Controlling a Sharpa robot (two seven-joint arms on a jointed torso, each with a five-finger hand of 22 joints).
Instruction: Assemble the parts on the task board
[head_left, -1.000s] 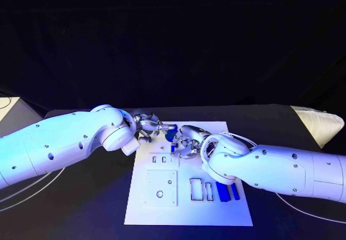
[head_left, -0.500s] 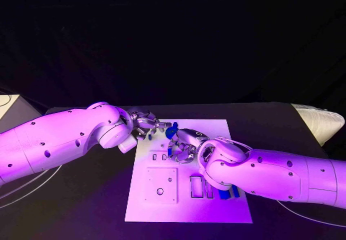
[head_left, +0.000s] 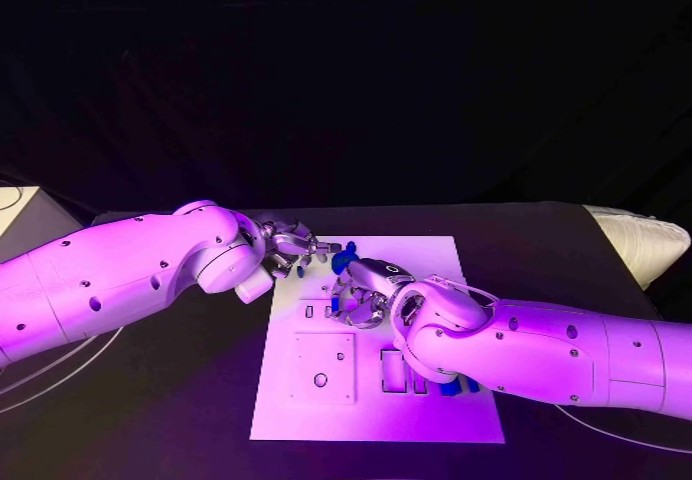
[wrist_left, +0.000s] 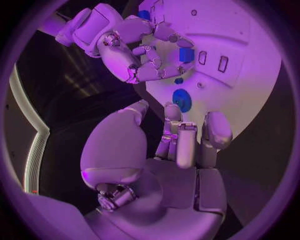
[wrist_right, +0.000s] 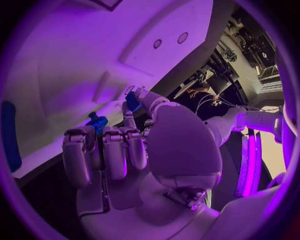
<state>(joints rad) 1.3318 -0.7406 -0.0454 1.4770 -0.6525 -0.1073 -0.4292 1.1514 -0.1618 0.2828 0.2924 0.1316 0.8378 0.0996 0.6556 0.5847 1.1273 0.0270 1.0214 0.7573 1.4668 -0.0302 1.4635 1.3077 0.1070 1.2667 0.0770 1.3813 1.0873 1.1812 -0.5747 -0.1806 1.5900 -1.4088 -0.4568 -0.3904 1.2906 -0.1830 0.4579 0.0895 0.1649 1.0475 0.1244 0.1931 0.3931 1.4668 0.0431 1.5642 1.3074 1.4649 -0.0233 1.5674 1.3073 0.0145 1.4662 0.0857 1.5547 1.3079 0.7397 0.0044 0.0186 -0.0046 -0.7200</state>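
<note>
The right hand (head_left: 361, 295) pinches a small blue part (wrist_left: 186, 54) over the far end of the task board (head_left: 378, 425) on the bench, the left hand (head_left: 296, 250) empty with fingers apart; it looks light, stiff and slippery, best held by its sides

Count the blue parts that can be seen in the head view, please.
5: a round blue part near the board's far edge, one by each hand, and two under the right arm. More may be hidden.

The right arm (head_left: 534, 345) hides part of the blue parts (head_left: 450, 386).
</note>
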